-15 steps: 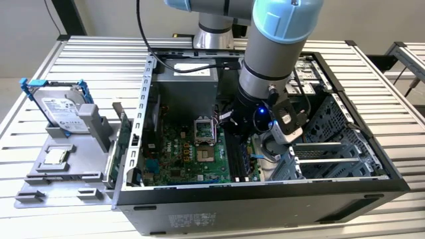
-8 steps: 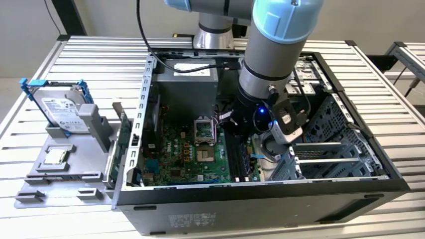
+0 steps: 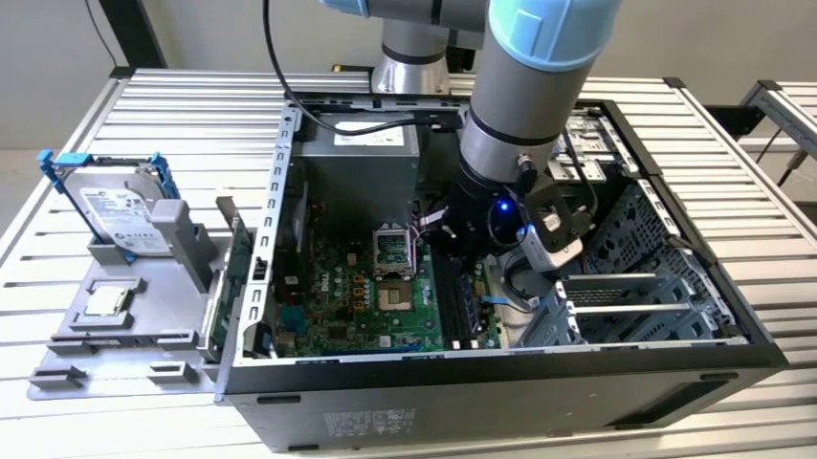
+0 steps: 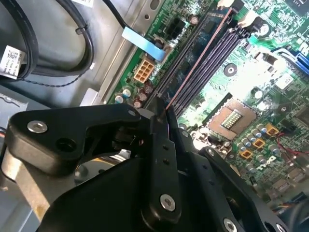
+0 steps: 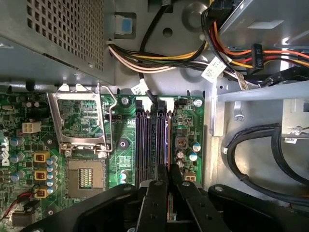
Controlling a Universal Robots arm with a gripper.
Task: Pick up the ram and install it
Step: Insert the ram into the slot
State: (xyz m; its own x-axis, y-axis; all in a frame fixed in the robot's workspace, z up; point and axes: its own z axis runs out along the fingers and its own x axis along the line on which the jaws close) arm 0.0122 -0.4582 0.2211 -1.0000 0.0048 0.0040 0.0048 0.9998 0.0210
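One ram [image 4: 193,67] stick, edge-on, clamped between gripper [image 4: 161,118] jaws, sitting over motherboard [image 5: 188,125] memory slots [image 5: 145,145]. One open CPU socket [image 5: 87,174] beside slots. One hard drive [image 3: 121,215] outside case [image 3: 511,402]. Cable bundle [image 5: 159,63] near slot ends.

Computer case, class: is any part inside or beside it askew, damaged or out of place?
Nothing stands out. The gripper holds the ram edge-on in line with the memory slots; the hard drive stands in its holder outside the case.
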